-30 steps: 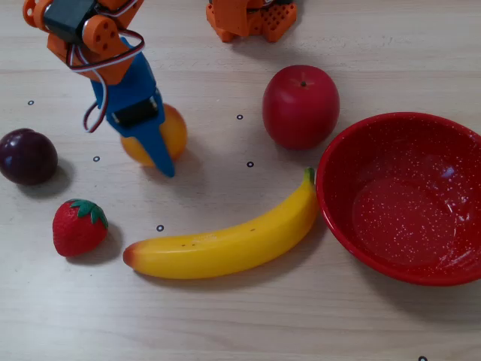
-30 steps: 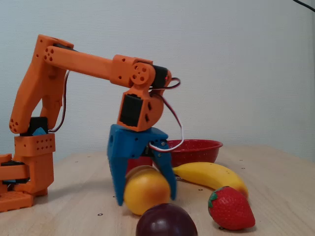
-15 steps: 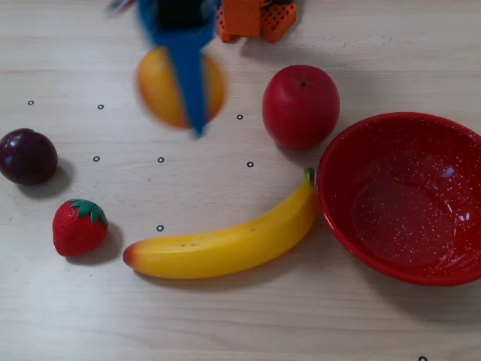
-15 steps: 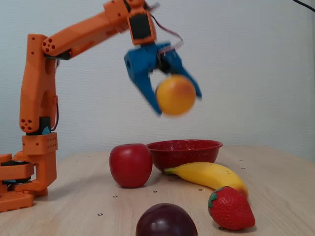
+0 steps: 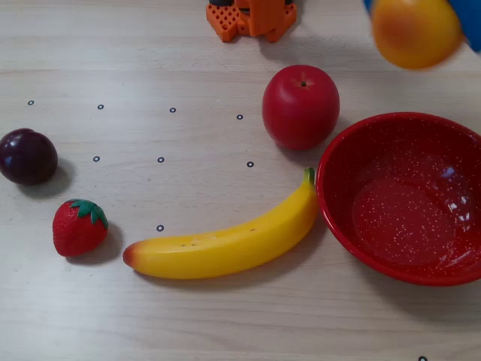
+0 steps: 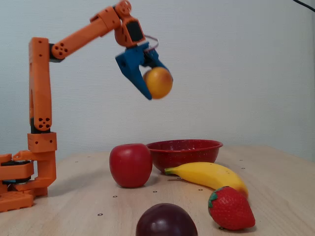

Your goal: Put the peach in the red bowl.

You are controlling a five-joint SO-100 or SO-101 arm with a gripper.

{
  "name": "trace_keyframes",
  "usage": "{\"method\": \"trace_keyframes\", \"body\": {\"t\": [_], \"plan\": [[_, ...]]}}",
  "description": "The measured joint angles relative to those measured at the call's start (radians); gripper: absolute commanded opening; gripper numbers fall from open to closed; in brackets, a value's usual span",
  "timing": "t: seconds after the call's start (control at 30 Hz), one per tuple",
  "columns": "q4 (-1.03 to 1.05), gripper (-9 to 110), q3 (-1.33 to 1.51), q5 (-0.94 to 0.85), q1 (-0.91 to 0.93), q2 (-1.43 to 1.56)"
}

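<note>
The yellow-orange peach point(image 6: 159, 82) is held high in the air by my blue-fingered gripper point(image 6: 153, 81), which is shut on it. In the overhead view the peach point(image 5: 415, 31) shows at the top right, with blue fingers point(image 5: 470, 22) beside it. The red bowl point(image 5: 451, 134) with white speckles sits on the table at the right, empty. In the fixed view the bowl point(image 6: 184, 152) stands below and a little right of the held peach.
A red apple point(image 5: 301, 106) stands just left of the bowl. A yellow banana point(image 5: 229, 244) lies against the bowl's left rim. A strawberry point(image 5: 79, 226) and a dark purple plum point(image 5: 27, 156) sit at the left. The arm's orange base point(image 5: 252, 18) is at the top.
</note>
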Motion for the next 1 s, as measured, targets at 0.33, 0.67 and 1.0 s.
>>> {"method": "trace_keyframes", "body": {"t": [0.33,0.67,1.0], "plan": [[0.005,39,-0.275,-0.005,0.008,-0.44],[0.038,50,-0.407,-0.005,0.008,-0.603],[0.029,25,-0.426,-0.005,0.008,-0.584]]}}
